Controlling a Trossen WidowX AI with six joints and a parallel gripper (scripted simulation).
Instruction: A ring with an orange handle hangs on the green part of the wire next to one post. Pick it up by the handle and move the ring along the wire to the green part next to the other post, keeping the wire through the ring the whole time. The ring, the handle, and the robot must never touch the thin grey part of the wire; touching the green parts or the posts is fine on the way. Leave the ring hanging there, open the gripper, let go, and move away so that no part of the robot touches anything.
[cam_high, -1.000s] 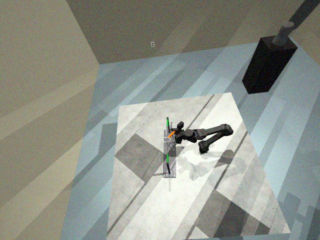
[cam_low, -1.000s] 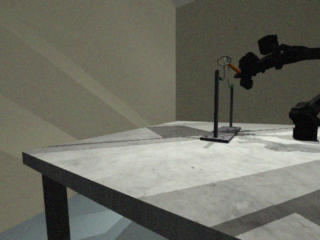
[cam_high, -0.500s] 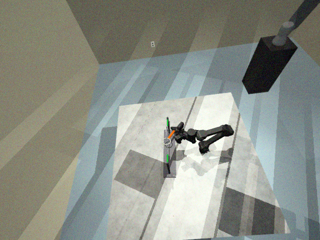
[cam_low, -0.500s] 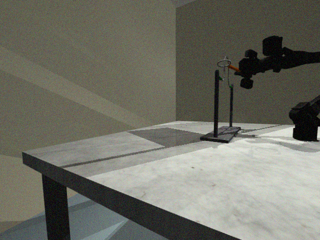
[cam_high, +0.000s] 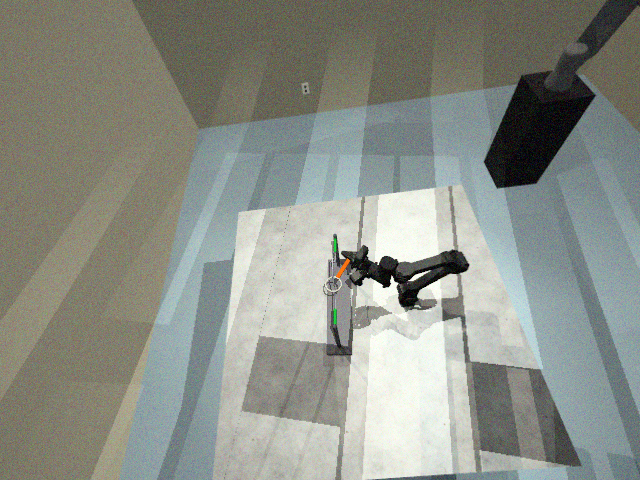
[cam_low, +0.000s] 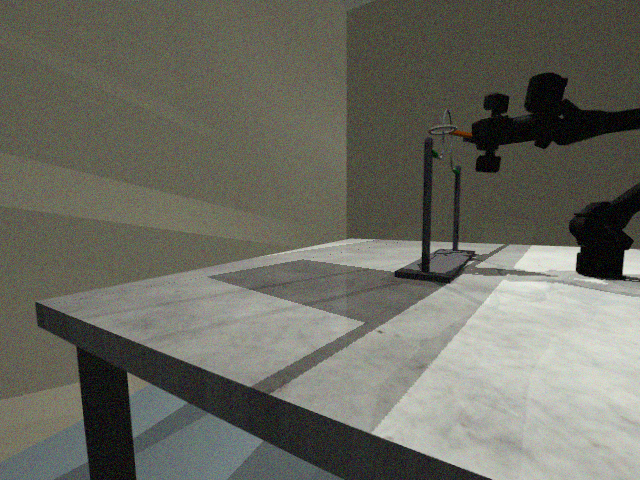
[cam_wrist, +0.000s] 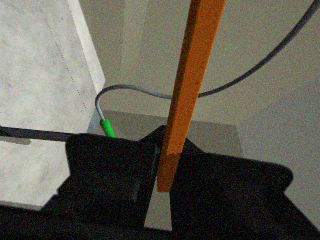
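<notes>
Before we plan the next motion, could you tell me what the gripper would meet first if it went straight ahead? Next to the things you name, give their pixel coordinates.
Beyond the orange handle (cam_high: 343, 268) (cam_low: 461, 133) (cam_wrist: 190, 85) in its jaws, probably the wire (cam_wrist: 255, 70), though depth is unclear.

One ring (cam_high: 326, 279) (cam_low: 431, 132), one handle (cam_high: 343, 268) (cam_low: 461, 133) (cam_wrist: 192, 75), two posts (cam_low: 427, 206), one wire (cam_wrist: 250, 72)

From high up, one view looks steeply down on the whole table (cam_high: 289, 444) (cam_low: 170, 379) – the exterior one looks low across its corner, posts (cam_low: 427, 206) right of centre. Up close, the wrist view peers along the orange handle (cam_high: 343, 268) (cam_low: 461, 133) (cam_wrist: 187, 95), which all three share.
</notes>
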